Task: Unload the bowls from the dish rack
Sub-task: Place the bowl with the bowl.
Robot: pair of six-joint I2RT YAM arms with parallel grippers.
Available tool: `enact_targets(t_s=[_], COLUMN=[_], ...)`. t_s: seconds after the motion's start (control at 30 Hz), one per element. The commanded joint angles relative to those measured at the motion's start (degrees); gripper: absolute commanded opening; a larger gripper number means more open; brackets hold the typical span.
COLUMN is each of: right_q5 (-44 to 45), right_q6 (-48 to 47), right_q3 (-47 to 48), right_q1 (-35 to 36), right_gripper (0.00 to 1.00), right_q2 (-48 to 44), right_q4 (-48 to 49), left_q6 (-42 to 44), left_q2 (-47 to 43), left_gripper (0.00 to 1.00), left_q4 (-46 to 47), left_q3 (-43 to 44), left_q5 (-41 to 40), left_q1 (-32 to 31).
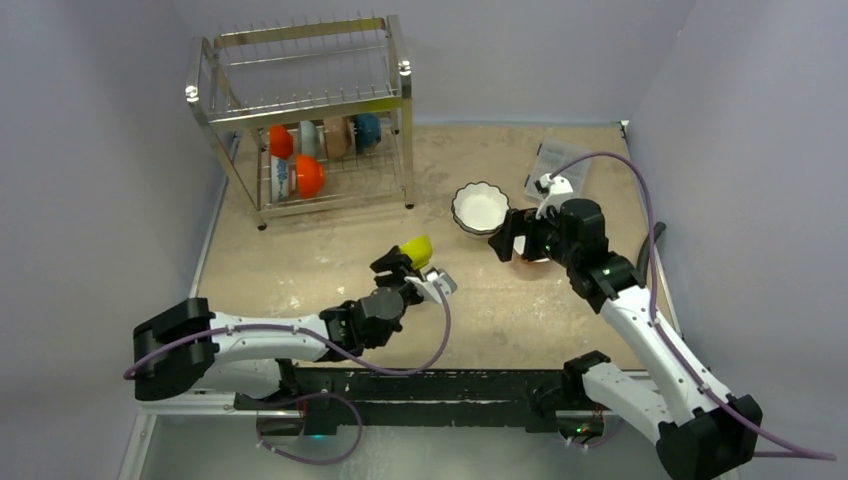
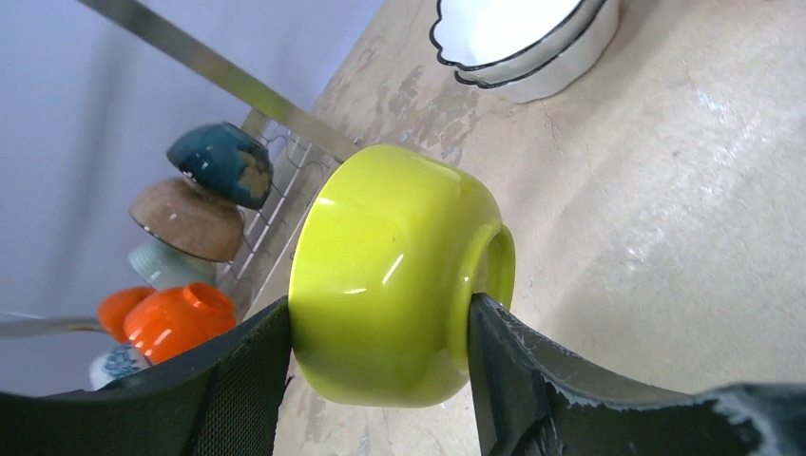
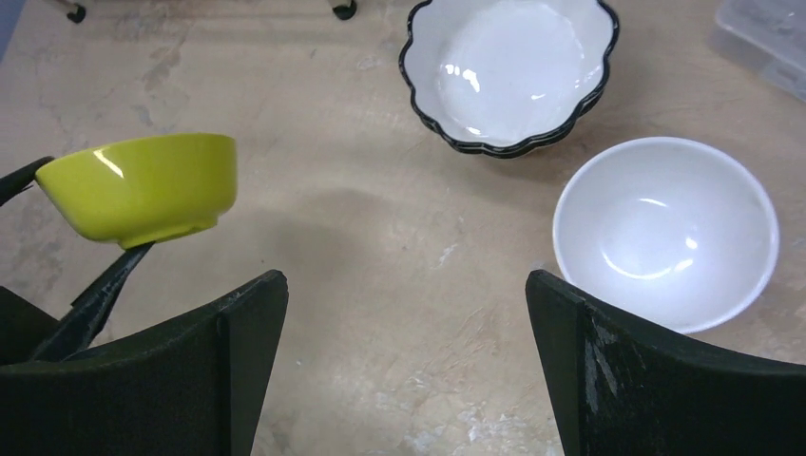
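The left gripper (image 2: pixel 377 318) pinches a tilted yellow-green bowl (image 2: pixel 380 247) between its fingers, lifted off the bench (image 1: pixel 330 255) near the middle. To its right the right gripper (image 3: pixel 404 285) hangs with jaws spread wide and empty, just above a plain white bowl (image 3: pixel 665 233) on the bench, with two stacked scalloped white bowls (image 3: pixel 508 71) just beyond. At the far left stands the dish rack (image 1: pixel 300 105), its lower tier holding bowls (image 1: pixel 309 176) on edge, orange, tan and teal among them.

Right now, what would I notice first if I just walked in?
The bright yellow-green bowl jumps out, pinched in the left gripper above the middle of the table. Next come the colourful bowls standing in the shiny dish rack at the far left, and the white scalloped bowls stacked near the open right gripper.
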Motion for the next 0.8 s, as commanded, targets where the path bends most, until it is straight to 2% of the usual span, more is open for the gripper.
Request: enact_targets(t_s=[0.0,0.17,0.3,0.63,0.77], right_q5=[-7.08,-9.99,-11.91,-16.86,-17.03], right_q6=[0.35,-0.15,-0.47,-0.70,-0.72], right_q3=[3.95,4.63,5.65,7.15,8.45], right_q1=[0.32,0.38,0.40,1.71,3.94], right_gripper=[0.98,0.99,0.99,0.99,0.99], right_q2=[2.41,4.33,5.85,9.79,12.23], right_q4=[-0.83,-1.24,-1.67,-0.75,-0.38], left_q6=[11.45,22.44,32.93,53.69,55.82], left_q2=[2.70,7.22,12.82,29.74,33.06], left_gripper=[0.07,0.07,0.04,0.00,0.00], left_q4=[14.15,24.21,39.10,73.18,74.60], left_q3=[-1.57,-2.79,-5.14,-6.55,-5.58], left_q5=[-9.87,-14.17,-15.96,-15.75,-15.33], left_q1=[-5.48,-10.75,-14.11,-17.12,-17.81])
